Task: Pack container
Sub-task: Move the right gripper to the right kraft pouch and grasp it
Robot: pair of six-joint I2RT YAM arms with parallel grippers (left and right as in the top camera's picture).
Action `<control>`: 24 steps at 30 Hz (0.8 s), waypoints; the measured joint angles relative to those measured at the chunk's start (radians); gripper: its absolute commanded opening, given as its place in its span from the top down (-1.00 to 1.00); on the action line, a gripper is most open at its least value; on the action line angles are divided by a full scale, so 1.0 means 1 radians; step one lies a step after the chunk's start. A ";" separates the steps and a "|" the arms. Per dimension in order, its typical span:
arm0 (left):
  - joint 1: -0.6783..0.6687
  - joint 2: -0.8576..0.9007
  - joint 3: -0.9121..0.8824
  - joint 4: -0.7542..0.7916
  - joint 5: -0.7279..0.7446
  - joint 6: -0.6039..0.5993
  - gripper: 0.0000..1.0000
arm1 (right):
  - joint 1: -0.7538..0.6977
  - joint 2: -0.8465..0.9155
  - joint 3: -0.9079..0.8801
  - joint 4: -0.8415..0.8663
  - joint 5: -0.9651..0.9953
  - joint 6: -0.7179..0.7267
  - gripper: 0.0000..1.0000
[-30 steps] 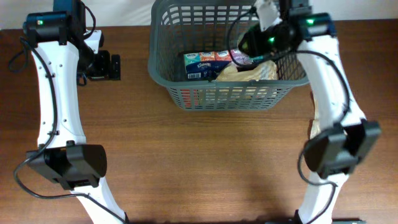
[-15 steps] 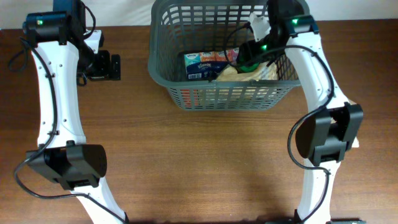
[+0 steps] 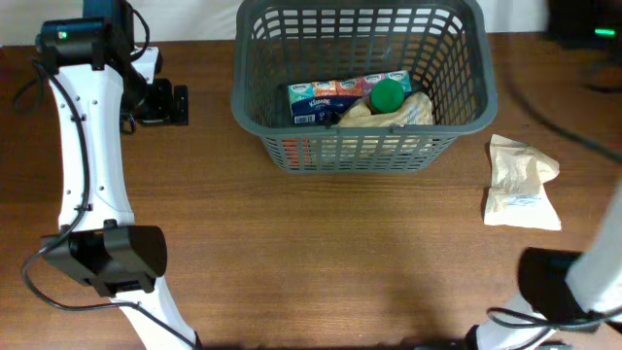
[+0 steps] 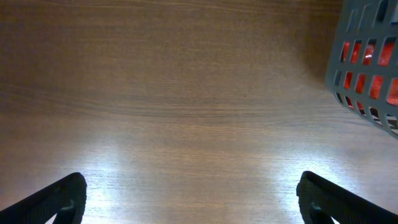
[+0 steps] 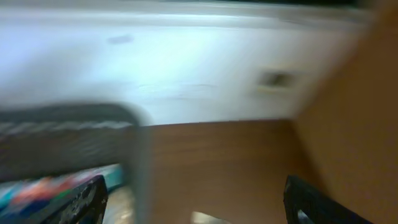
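Note:
The container (image 3: 237,92) is a dark grey slotted basket at the table's back middle. Inside lie a tissue pack (image 3: 326,97), a green ball (image 3: 387,95) and a tan bag (image 3: 394,115). A white packet (image 3: 523,183) lies on the table to the right of the basket. My left gripper (image 3: 177,104) is open and empty over bare wood left of the basket; its wrist view (image 4: 199,205) shows the basket's corner (image 4: 367,62). My right gripper (image 5: 199,202) is open and empty in a blurred view beside the basket's rim (image 5: 68,115); it is out of the overhead view.
The right arm is a dark blur at the top right corner (image 3: 588,29). Both arm bases stand near the front edge, left (image 3: 107,258) and right (image 3: 559,292). A white wall lies behind the table.
My right arm has swung out of the basket to the far right. The green ball now lies in the basket, and the white packet on the table is uncovered. The left arm has not moved.

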 measured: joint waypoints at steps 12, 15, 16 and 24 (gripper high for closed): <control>0.000 0.000 0.000 0.000 0.000 0.000 -0.99 | -0.412 0.129 -0.608 0.108 -0.129 0.261 -0.68; 0.000 0.000 0.000 0.000 0.000 0.000 -0.99 | -0.404 0.147 -0.827 0.301 -0.210 0.157 -0.80; 0.000 0.000 0.000 -0.001 0.000 0.000 -0.99 | -0.402 0.147 -0.874 0.347 -0.230 0.136 -0.82; 0.000 0.000 0.000 0.000 0.000 0.000 -0.99 | -0.401 0.146 -1.227 0.533 -0.318 -0.007 -0.85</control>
